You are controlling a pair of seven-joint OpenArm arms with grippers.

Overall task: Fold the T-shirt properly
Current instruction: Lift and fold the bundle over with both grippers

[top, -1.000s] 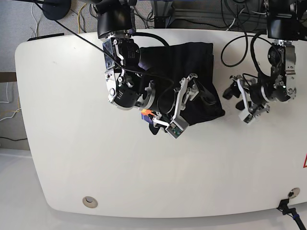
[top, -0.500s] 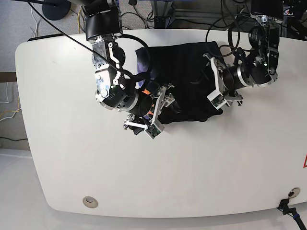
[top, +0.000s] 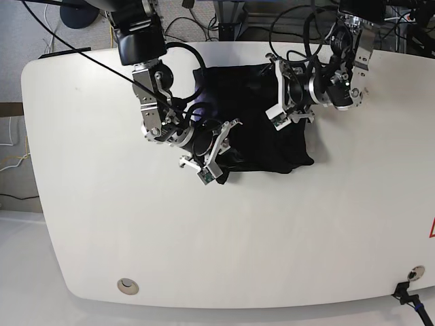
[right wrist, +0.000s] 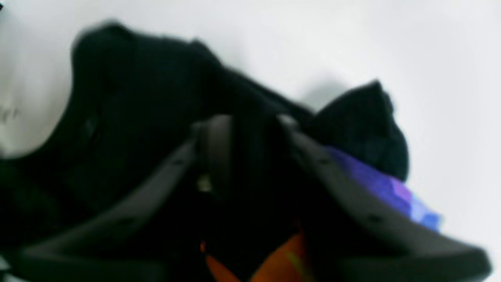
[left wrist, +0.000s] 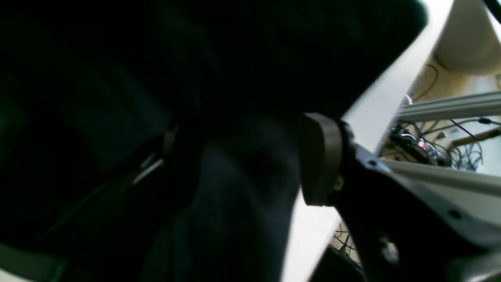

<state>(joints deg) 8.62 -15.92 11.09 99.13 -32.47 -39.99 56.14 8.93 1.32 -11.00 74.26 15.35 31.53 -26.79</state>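
The black T-shirt [top: 251,102] lies bunched at the back middle of the white table [top: 204,238]. My right gripper [top: 212,153] is at the shirt's lower left corner. In the right wrist view its fingers [right wrist: 215,149] stand close together with black cloth [right wrist: 137,98] between them, and purple print [right wrist: 375,184] and orange print [right wrist: 282,262] show beside them. My left gripper [top: 279,95] is over the shirt's upper right part. In the left wrist view it [left wrist: 246,160] is partly open, one pad [left wrist: 319,156] at the cloth's edge, over dark cloth [left wrist: 235,58].
A round grommet [top: 127,286] sits near the table's front left edge. Cables and stands [top: 231,20] crowd the floor behind the table. The table's far edge [left wrist: 375,98] runs just past my left gripper. A red mark [top: 431,229] is at the right edge.
My left arm swung left from beside the shirt onto its upper right part. My right gripper moved left and down to the printed corner.
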